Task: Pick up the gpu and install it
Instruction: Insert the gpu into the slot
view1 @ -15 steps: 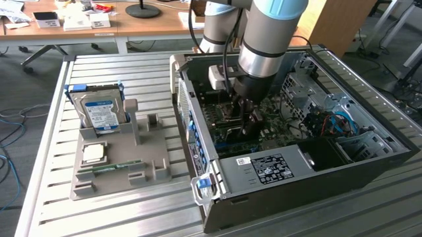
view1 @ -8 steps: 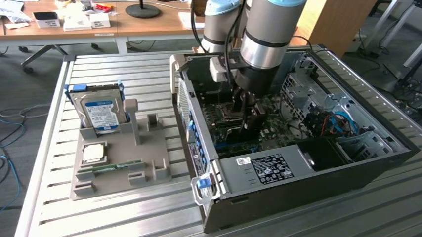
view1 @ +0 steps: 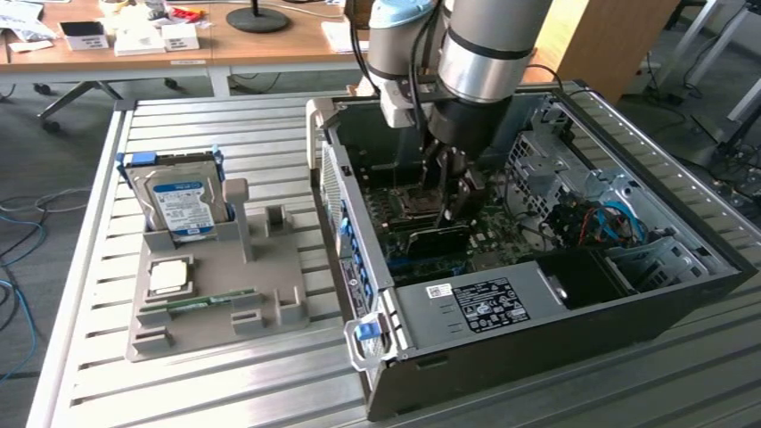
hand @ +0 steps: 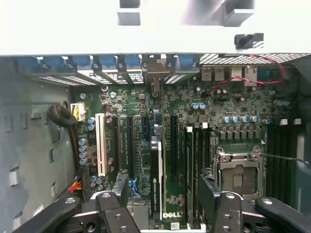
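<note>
Exterior view: gripper [view1: 458, 192] down inside open PC case [view1: 666, 294], over motherboard [view1: 500, 241].
Holder tray [view1: 214, 294], 9 o'clock of case: hard drive [view1: 184, 201] upright in slot (parked for pickup).
Wrist view: gripper [hand: 163, 206] fingers spread; gpu [hand: 156, 177] stands edge-on between them in its slot, apparently seated, not pinched.

The gripper [view1: 455, 198] hides the motherboard [view1: 505, 239] beneath it in the exterior view. In the wrist view the gpu [hand: 156, 182] stands edge-on beside the motherboard's slots, its faces unseen, its near end between the gripper's 2 fingers [hand: 212, 194].
</note>
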### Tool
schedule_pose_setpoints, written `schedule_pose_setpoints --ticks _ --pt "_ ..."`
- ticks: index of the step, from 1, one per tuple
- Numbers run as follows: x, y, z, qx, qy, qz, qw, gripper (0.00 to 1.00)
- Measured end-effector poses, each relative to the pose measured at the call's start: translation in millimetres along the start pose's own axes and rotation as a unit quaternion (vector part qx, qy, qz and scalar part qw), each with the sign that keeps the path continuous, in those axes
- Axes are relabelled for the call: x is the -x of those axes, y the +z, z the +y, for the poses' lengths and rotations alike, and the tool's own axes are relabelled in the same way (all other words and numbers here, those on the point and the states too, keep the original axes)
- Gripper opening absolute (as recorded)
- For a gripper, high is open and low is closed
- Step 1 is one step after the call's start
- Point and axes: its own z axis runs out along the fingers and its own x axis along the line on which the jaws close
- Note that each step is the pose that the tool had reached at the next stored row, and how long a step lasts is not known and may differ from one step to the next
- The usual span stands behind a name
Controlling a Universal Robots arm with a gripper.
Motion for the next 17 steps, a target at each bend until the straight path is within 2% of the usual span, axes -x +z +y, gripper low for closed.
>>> schedule_pose_setpoints --ticks 4,17 --pt "0.4 -8.1 0.0 0.0000 0.000 0.0003 1.0000 0.69" --pt "0.5 -10.4 -0.1 -0.0001 0.000 0.0003 1.0000 0.69"
